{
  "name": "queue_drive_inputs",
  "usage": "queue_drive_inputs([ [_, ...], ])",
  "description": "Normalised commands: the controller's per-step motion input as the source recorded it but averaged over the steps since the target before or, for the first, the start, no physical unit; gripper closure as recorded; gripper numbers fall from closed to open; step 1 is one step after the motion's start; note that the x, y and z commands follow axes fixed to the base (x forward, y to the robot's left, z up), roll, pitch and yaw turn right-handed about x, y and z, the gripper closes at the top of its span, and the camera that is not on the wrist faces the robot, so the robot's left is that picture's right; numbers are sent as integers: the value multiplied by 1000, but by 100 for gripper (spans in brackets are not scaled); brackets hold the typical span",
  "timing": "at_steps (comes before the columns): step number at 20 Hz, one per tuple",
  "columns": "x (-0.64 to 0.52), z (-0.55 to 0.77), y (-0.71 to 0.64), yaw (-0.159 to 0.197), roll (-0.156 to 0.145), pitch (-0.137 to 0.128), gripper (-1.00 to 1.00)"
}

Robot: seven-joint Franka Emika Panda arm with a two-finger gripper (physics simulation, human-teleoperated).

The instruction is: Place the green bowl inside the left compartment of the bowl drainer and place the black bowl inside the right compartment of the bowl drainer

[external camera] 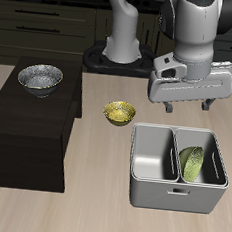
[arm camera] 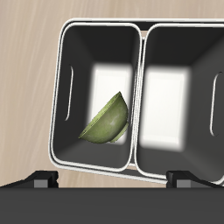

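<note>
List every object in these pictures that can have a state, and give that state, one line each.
green bowl: tilted on edge inside one drainer well
black bowl: upright on the dark cabinet
yellow bowl: upright on the table
bowl drainer: other well empty
gripper: above the drainer, holding nothing

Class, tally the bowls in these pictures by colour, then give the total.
Green bowl: 1
Black bowl: 1
Yellow-gold bowl: 1
Total: 3
</note>
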Motion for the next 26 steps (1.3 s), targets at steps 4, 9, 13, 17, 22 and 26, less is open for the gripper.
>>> queue_drive_inputs([
  [4,-505,746,259,-4,98,-168,-100],
  [9,-162,311,-6,4,6,-31,-100],
  [13,-76,136,-118,9,3,-25,-100],
  [17,-13,234,-274,14,-4,-11,-100],
  [22,-120,335,-333,42,-5,18,-100],
  [26,-135,263,-218,74,-16,26,-100],
])
